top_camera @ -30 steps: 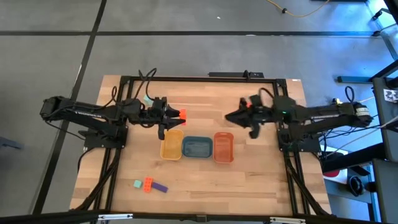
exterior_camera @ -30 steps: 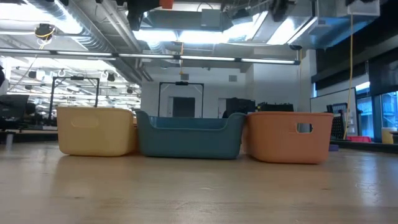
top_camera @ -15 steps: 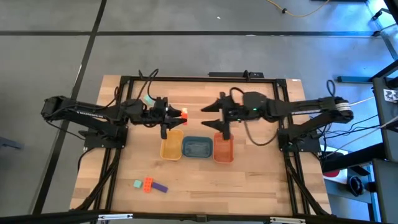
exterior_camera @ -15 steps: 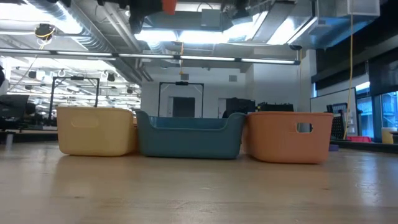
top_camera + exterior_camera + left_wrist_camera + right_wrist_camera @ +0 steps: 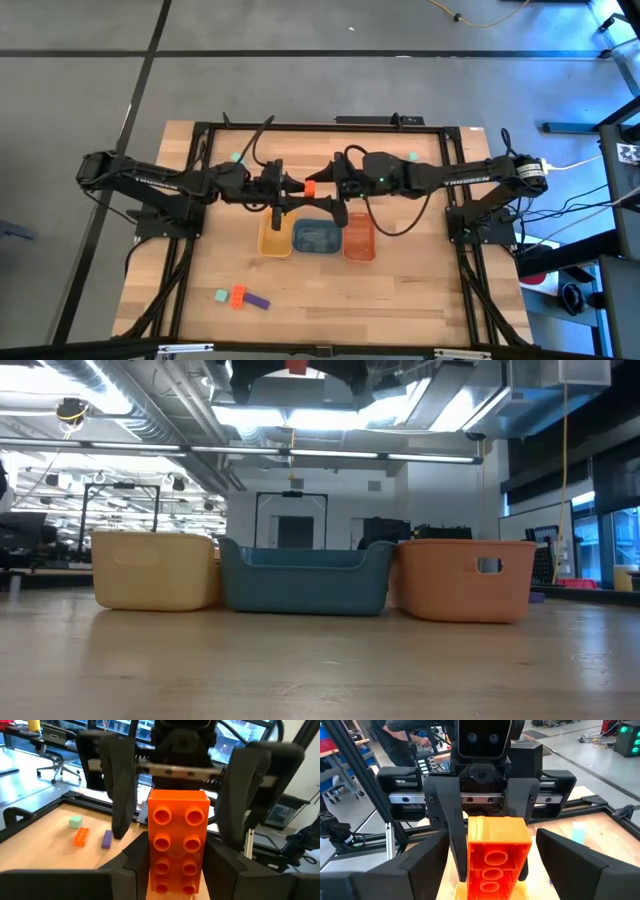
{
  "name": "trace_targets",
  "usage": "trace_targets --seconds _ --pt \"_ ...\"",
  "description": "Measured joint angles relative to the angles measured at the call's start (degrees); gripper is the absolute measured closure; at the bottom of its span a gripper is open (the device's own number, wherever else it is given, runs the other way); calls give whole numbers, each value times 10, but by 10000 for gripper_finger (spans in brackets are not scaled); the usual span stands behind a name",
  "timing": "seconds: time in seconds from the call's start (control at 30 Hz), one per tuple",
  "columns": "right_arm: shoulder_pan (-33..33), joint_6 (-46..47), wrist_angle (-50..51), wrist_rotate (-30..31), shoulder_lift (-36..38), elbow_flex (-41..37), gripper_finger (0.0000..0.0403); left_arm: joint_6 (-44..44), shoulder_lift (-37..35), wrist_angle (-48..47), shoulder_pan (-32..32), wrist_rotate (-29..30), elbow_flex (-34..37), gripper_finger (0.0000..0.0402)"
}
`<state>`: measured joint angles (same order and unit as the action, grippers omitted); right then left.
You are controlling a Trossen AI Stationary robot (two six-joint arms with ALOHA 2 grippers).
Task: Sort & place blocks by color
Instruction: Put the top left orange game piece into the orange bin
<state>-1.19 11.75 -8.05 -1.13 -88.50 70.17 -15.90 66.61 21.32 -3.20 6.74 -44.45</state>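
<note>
Between the two facing grippers, the left gripper (image 5: 296, 186) pinches the orange-red brick (image 5: 309, 187), whose free end sits inside the spread right gripper (image 5: 322, 188).

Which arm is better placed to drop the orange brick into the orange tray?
Right. The orange tray lies at its end of the row, and the right gripper is open around the brick that the left gripper holds, ready to take it.

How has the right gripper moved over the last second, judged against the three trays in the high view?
The right gripper has swung in from the table's right side, crossing the orange tray to meet the left gripper and its orange brick above the blue tray.
</note>
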Motion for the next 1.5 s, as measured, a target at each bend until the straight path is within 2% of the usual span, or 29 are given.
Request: trace_targets --seconds 0.2,0.53,0.63,0.83,1.07,1.17,1.33,1.5 --pt "-2 -1 -21 0 3 0 131 0 0 -1 0 0 0 272" --pt "-2 -2 -23 2 3 0 236 13 -1 -2 0 4 0 272" --pt "-2 -1 -23 0 3 0 254 15 -1 -2 0 4 0 272" --pt "-2 -2 -20 -3 3 0 250 19 -1 -3 0 4 0 267" --pt "-2 -6 14 -5 14 -1 258 9 -10 -18 13 -26 0 202" --pt "1 -16 47 -2 34 -1 258 13 -30 -87 23 -35 -16 191" --pt "2 -29 162 31 86 -1 255 34 -90 -234 39 -33 -38 188" --pt "-11 -20 284 80 147 -4 253 21 -158 -274 44 -13 -26 190"
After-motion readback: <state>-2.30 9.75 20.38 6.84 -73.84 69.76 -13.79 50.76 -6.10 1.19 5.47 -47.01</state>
